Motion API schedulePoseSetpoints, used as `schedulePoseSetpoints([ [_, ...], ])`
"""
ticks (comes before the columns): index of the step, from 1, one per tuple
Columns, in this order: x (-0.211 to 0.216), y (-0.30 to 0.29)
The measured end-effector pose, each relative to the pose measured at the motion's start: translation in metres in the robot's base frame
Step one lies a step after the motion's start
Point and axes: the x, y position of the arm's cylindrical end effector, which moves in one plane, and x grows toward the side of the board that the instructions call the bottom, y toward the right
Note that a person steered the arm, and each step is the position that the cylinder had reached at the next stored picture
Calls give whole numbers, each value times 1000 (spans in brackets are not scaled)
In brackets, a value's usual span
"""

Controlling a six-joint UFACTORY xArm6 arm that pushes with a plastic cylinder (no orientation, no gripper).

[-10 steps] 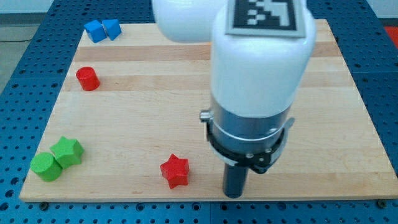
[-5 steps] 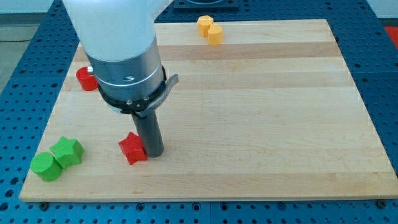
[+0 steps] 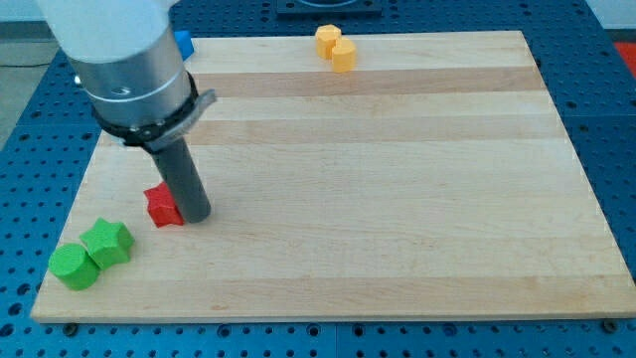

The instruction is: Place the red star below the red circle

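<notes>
My tip (image 3: pixel 195 215) on the wooden board (image 3: pixel 397 199), touching red star (image 3: pixel 163 206) on its right side. No jaws, just the rod. Red circle probably hidden behind my arm. Green star (image 3: pixel 107 243), green circle (image 3: pixel 74 267) near lower left.

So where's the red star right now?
The red star sits at the board's lower left, touching my tip on its right, just up-right of the green blocks.

Red star (image 3: pixel 163 205), green blocks (image 3: pixel 90 255), yellow blocks (image 3: pixel 336 47), dark rod, pale striped wooden board (image 3: pixel 397 179), blue pegboard (image 3: pixel 611 119).
</notes>
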Motion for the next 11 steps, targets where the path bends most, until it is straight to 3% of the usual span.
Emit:
schedulePoseSetpoints([
  [3, 24, -19],
  [6, -31, -67],
  [8, -16, -100],
  [11, -57, -98],
])
